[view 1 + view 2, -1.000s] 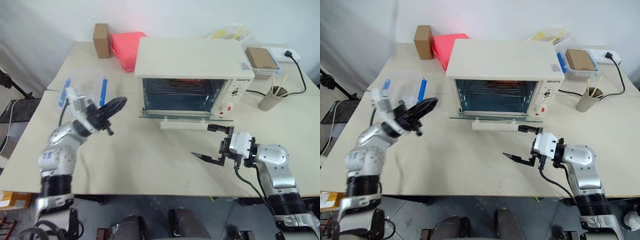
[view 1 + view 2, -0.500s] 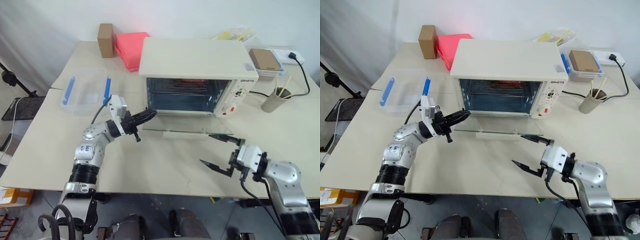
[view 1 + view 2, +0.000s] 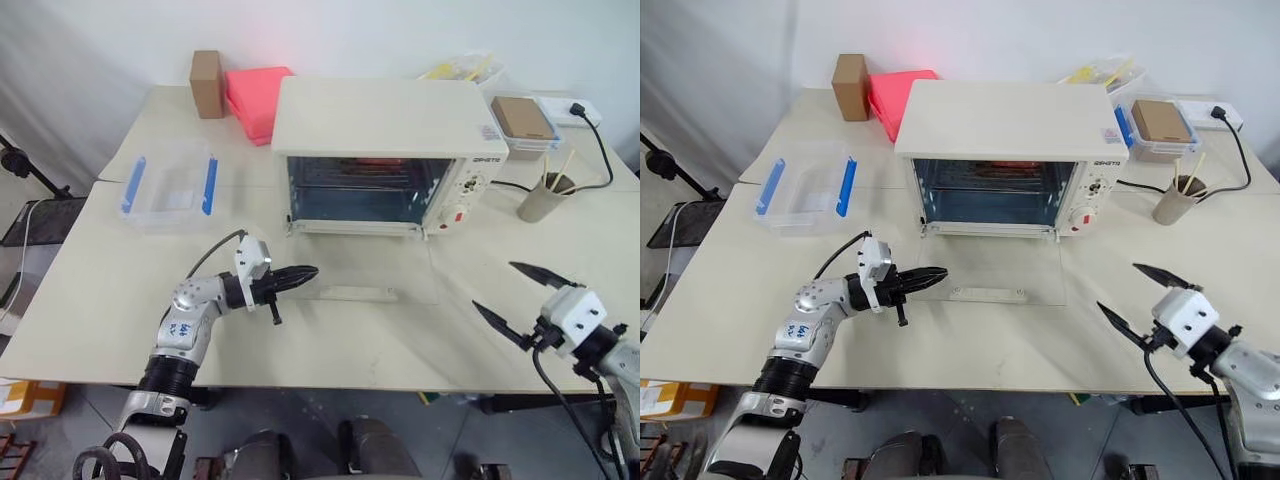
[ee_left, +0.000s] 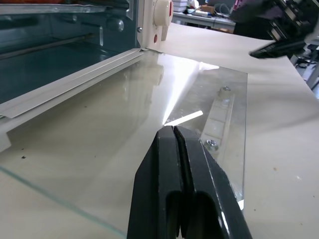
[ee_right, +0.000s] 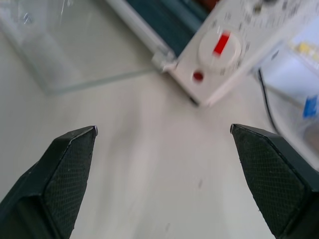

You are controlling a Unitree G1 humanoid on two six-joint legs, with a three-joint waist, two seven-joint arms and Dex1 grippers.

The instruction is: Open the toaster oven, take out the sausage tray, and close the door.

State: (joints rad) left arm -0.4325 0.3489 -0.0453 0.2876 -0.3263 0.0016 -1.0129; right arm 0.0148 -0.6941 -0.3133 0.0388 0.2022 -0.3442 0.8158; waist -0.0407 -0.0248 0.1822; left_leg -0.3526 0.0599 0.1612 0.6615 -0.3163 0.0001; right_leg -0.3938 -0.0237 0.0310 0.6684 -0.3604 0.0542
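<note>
The cream table [image 3: 90,300] carries the toaster oven [image 3: 380,150] at its far middle, the red sausages showing on their tray deep in the cavity. The door [image 3: 365,268] lies swung fully down, flat on the table before the oven, its bar handle [image 3: 350,294] at the near edge. The left gripper [image 3: 298,274], clenched on nothing, rests over the door's left edge. The right gripper [image 3: 518,297] hovers spread wide near the table's right side, well apart from the door. A clear plastic box [image 3: 168,186] with blue clips sits far left.
</note>
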